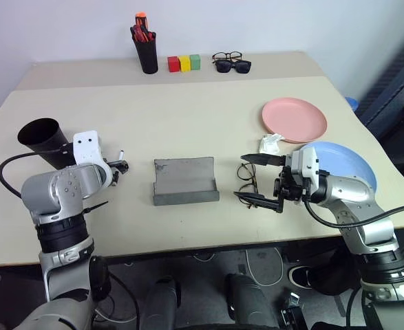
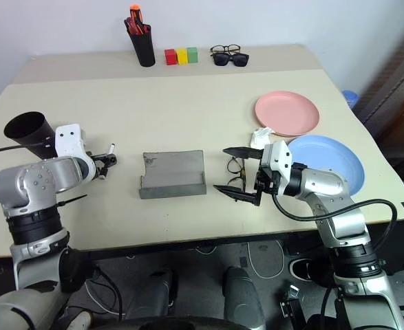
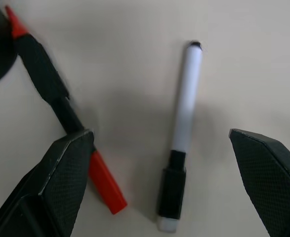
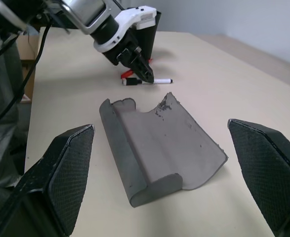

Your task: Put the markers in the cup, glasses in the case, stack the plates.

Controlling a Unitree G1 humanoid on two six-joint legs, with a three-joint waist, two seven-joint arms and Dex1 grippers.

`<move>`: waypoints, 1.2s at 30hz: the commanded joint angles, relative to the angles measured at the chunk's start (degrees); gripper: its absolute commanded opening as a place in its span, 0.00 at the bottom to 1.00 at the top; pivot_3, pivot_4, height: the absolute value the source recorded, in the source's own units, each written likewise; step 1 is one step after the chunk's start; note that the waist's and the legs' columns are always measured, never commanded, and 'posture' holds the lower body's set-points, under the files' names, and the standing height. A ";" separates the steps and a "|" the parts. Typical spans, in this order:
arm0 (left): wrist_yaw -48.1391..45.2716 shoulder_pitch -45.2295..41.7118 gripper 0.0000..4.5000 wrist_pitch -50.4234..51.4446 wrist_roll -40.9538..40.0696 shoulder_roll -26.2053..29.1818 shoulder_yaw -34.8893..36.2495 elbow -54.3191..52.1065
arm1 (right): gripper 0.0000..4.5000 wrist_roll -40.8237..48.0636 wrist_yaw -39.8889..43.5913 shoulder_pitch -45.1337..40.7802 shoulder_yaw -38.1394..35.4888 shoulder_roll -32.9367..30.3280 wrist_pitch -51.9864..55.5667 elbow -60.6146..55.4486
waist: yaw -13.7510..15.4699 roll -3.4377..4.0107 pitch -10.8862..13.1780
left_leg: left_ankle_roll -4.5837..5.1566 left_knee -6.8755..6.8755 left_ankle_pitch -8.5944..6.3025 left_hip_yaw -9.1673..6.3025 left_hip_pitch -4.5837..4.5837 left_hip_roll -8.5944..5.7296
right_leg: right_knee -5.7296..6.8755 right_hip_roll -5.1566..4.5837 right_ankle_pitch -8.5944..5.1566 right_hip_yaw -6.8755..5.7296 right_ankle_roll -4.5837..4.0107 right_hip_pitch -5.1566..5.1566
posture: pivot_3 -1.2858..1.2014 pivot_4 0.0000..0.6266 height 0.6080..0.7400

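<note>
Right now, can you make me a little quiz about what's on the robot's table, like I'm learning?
1. True or false: the pink plate is stacked on the blue plate.
2. Which marker lies between the left gripper's open fingers? A) the white marker B) the red marker C) none
3. Fill in: the grey case lies ____, with nothing in it.

Key:
1. False: they lie side by side.
2. A. The red one lies beside one finger.
3. Open. The glasses lie on the table beside it, below the right gripper's open fingers.
</note>
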 commanded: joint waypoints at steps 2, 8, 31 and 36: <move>-0.95 -1.14 0.60 1.88 2.97 -0.31 0.63 3.51 | 1.00 1.08 -0.93 0.75 -2.30 -0.52 -0.31 -2.75 | -0.11 0.00 0.00 | -0.01 0.00 0.00 0.00 0.00 -0.01 | -0.02 0.00 -0.01 0.01 0.02 0.01 | 0.52 0.24 1.00; -2.72 -1.43 0.06 4.69 4.84 -2.92 1.80 2.50 | 1.00 1.13 -1.71 1.67 -2.31 -0.42 0.00 -3.76 | 0.30 0.03 -0.02 | -0.09 -0.13 0.05 -0.02 0.06 -0.01 | -0.01 0.00 0.05 0.00 0.13 0.01 | 0.52 0.24 1.00; -7.19 11.76 0.06 -47.28 23.66 7.58 -8.56 -23.11 | 1.00 0.09 0.92 -7.30 0.26 4.10 -1.73 7.44 | 0.21 -0.08 0.06 | -0.19 -0.22 0.11 0.00 -0.07 -0.03 | -0.20 -0.06 0.07 0.02 -0.13 -0.06 | 0.52 0.24 1.00; 0.29 14.52 0.06 -55.92 30.82 6.61 -5.12 -20.30 | 1.00 -0.26 2.27 -9.59 1.08 5.60 -2.85 10.23 | 0.07 -0.08 0.06 | -0.18 -0.23 0.12 -0.01 -0.08 -0.03 | -0.18 -0.05 0.08 0.02 -0.10 -0.08 | 0.52 0.24 1.00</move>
